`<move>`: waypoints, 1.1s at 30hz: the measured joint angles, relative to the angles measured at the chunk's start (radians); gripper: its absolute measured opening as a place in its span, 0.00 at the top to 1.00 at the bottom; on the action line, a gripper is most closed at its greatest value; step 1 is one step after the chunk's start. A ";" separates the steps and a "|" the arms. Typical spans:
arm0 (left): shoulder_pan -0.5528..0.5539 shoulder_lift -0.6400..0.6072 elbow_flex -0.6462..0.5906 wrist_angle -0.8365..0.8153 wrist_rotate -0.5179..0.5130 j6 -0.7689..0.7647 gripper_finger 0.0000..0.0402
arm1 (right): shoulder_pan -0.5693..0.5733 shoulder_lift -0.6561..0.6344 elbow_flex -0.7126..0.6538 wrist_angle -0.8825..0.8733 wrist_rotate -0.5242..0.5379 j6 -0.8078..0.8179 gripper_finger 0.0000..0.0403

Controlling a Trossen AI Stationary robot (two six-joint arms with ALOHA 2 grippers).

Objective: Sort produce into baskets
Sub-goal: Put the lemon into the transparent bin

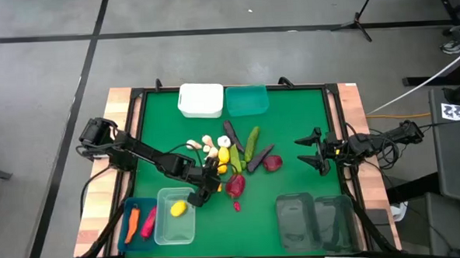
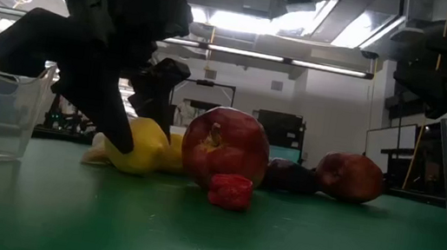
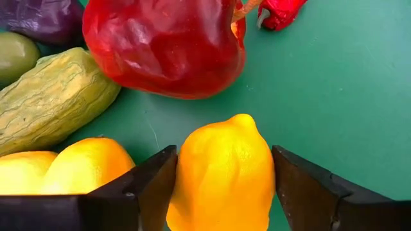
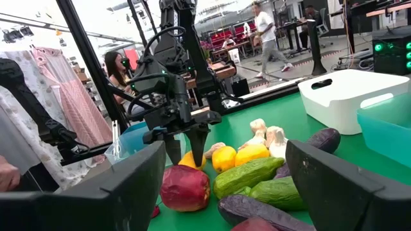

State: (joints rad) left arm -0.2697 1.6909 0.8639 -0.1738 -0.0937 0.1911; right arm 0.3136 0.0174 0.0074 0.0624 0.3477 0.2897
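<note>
Clearly, the lemon (image 3: pixel 221 173) was the thing in hand: it lay on the green worktop (image 1: pixel 293 142) at the near edge of the produce pile, and all places below are given from this lemon. To its left stood the clear pale green basket (image 1: pixel 174 225) with one yellow piece already inside, and further left the blue basket (image 1: pixel 133 226) with a carrot and a chilli. The left gripper (image 3: pixel 221 192) stood over the lemon with its fingers spread on both sides of it, very near its skin; if they already pressed it, I could not tell. The lemon looked light, hard and smooth, so I judged it could slip; the broad middle seemed the best place to hold. Just behind it lay a big red bell pepper (image 3: pixel 164 45), beside it two more lemons and a cucumber (image 3: pixel 51 96), all close enough to be pushed. Far to the right, the right gripper (image 1: pixel 312 150) waited with fingers spread.
</note>
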 joint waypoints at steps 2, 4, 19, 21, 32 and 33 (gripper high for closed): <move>0.004 0.000 0.000 0.000 0.003 0.005 0.48 | 0.000 0.000 0.000 0.000 0.000 0.000 0.20; 0.004 0.000 0.000 0.000 0.003 0.002 0.51 | 0.000 0.000 0.000 0.000 0.000 0.001 0.20; -0.016 0.002 0.250 -0.299 -0.053 -0.153 0.52 | 0.000 0.000 0.000 0.000 0.000 0.001 0.20; -0.038 0.002 0.313 -0.415 -0.053 -0.204 0.52 | 0.000 0.000 0.000 0.000 0.000 0.001 0.20; -0.316 -0.038 0.452 -0.772 -0.037 -0.701 0.52 | 0.000 0.000 0.000 0.000 0.000 -0.003 0.20; -0.341 -0.045 0.452 -0.770 -0.043 -0.744 0.52 | 0.000 0.000 0.000 0.000 0.000 -0.005 0.20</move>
State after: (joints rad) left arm -0.6102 1.6457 1.3155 -0.9433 -0.1364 -0.5532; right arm 0.3138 0.0170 0.0072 0.0621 0.3473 0.2846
